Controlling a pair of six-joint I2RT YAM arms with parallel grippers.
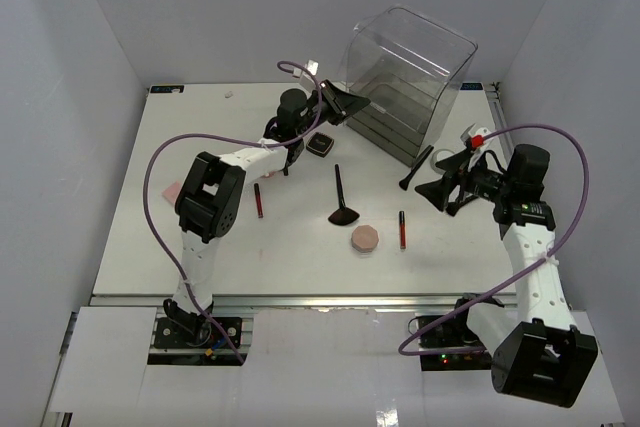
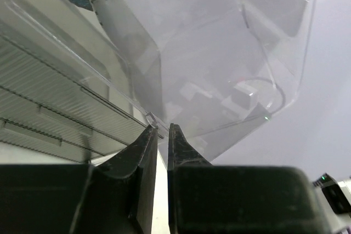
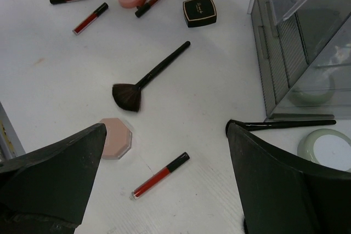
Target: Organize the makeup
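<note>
**While left hand sits at the box lip, right hand hangs open over loose makeup**

Where the left arm reaches far across the bench point(image 1: 300, 272), its left hand point(image 1: 355, 102) point(image 2: 163, 130) points at the left side of the clear drawer box point(image 1: 410, 77) point(image 2: 219, 53). Fingers closed to a sliver, tips at the box's clear lip. Can't tell if the plastic is pinched.

Right arm is bent at the elbow. The right hand point(image 1: 430, 174) point(image 3: 164, 127) hovers above the bench, fingers spread wide, holding nothing.

Makeup is all loose on the bench:
- Slim brush point(image 1: 415, 167) point(image 3: 285, 125) lies along the box base, just beside the right hand.
- Fan brush point(image 1: 342, 197) point(image 3: 148, 78) is mid-bench.
- Pink octagonal puff point(image 1: 365, 238) point(image 3: 115, 138) is near the fan head, apart from it.
- Red stick point(image 1: 402, 230) point(image 3: 160, 175) is beside the puff, not touching.
- Black compact point(image 1: 319, 145) point(image 3: 199, 11) lies near the left forearm.
- Second red stick point(image 1: 258, 200) is left of the fan brush.
</note>
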